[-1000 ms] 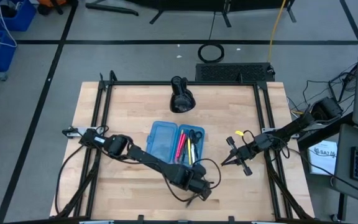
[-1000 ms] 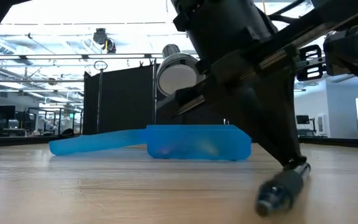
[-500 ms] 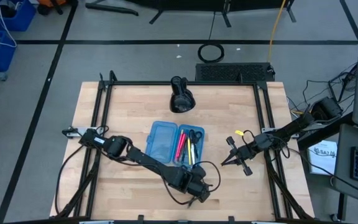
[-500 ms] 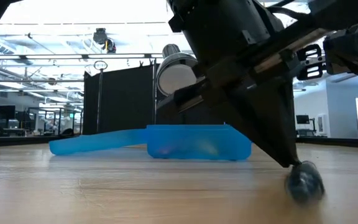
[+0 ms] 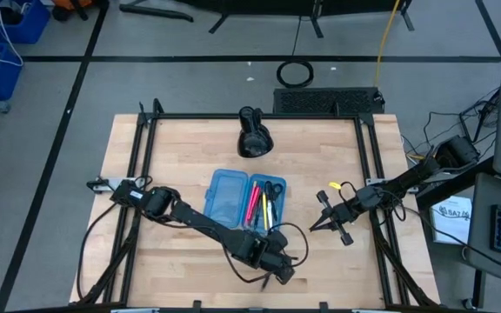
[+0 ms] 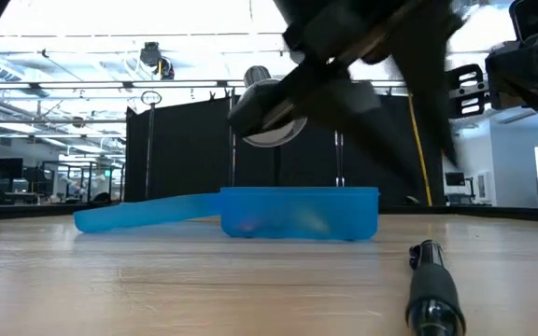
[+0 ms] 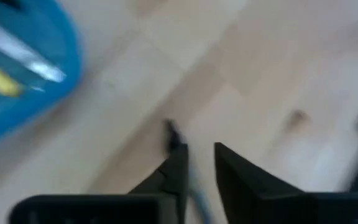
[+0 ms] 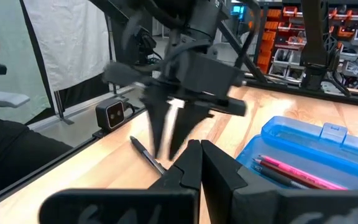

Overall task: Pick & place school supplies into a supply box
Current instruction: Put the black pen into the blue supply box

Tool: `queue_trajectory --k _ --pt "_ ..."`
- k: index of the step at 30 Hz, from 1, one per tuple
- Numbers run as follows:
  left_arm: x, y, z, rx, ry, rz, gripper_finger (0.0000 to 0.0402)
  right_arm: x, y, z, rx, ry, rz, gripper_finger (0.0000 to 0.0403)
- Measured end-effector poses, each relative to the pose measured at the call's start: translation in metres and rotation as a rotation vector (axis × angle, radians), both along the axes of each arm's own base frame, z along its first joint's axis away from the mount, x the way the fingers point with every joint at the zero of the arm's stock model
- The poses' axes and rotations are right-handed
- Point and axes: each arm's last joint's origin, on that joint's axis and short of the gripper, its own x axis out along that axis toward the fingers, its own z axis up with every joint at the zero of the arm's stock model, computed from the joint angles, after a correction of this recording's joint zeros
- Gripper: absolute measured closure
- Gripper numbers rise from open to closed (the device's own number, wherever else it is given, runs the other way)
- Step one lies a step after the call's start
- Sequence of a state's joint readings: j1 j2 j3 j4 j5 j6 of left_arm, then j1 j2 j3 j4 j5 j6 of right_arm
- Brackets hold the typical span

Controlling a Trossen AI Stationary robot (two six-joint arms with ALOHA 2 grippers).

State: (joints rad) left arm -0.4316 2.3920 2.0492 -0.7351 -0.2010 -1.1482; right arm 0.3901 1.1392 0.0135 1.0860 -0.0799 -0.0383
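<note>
left gripper (image 5: 278, 271): near the table's front edge, just in front of the box. Fingers apart with a narrow gap, nothing between them; in the low view it hangs above the wood, not on it.
pen (image 6: 431, 285): black, lying flat on the table under and just beside the left gripper, barrel end toward the low camera. Also visible past the fingers in the left wrist view (image 7: 174, 138) and from the right wrist (image 8: 146, 155).
handling: my read is light, stiff, round and smooth, so it rolls or skids if you nudge it off-centre. Take it mid-barrel, fingers across the long axis, tips right down to the wood. A thin barrel gives little margin, so centre it before closing.
box (image 5: 246, 201): blue, open, both halves flat at table centre. Pink and yellow pens plus scissors already sit in the right half.
right gripper (image 5: 323, 218): waiting right of the box, above the table, fingers nearly together and holding nothing.
change: a second ago the left fingertips were down on the pen near the table; half a second ago the pen was rolling under the tip. Now the gripper has lifted clear and the pen lies loose, turned end-on to the low camera. Looks to me like a slipped grasp, so you need to re-approach.
</note>
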Motion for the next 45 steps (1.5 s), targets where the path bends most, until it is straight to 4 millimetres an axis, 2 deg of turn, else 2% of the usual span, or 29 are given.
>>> queue_trajectory --k 3,7,10,21,27,31,37,41,45 --pt "0.004 -0.004 -0.002 -0.072 -0.021 0.008 0.0276 0.0 0.0 0.0 0.001 -0.001 0.0 0.0403" --pt "0.001 -0.001 -0.007 -0.072 0.031 0.038 0.0209 0.0 0.0 0.0 0.001 -0.001 0.0 0.0403" --pt "0.0 0.005 -0.008 -0.058 0.064 0.06 0.0185 0.0 0.0 0.0 0.001 -0.001 0.0 0.0403" --pt "0.009 0.008 -0.039 -0.131 0.132 0.049 0.0183 0.0 -0.001 0.0 -0.005 -0.003 -0.011 0.0403" --pt "-0.004 0.012 -0.061 -0.171 0.344 0.208 0.0184 0.001 -0.002 -0.001 -0.004 0.004 -0.02 0.0403" --pt "-0.012 0.01 -0.064 -0.155 0.428 0.227 0.0184 0.001 -0.002 0.0 -0.002 0.003 -0.019 0.0403" --pt "-0.013 0.007 -0.064 -0.134 0.405 0.225 0.0184 0.001 -0.002 0.0 0.006 0.006 -0.018 0.0403" --pt "-0.019 0.003 -0.065 -0.139 0.458 0.225 0.0184 0.001 -0.002 0.0 0.016 0.011 -0.018 0.0403" --pt "-0.029 -0.006 -0.063 -0.128 0.507 0.246 0.02 0.001 -0.002 -0.001 0.015 0.014 -0.018 0.0403"
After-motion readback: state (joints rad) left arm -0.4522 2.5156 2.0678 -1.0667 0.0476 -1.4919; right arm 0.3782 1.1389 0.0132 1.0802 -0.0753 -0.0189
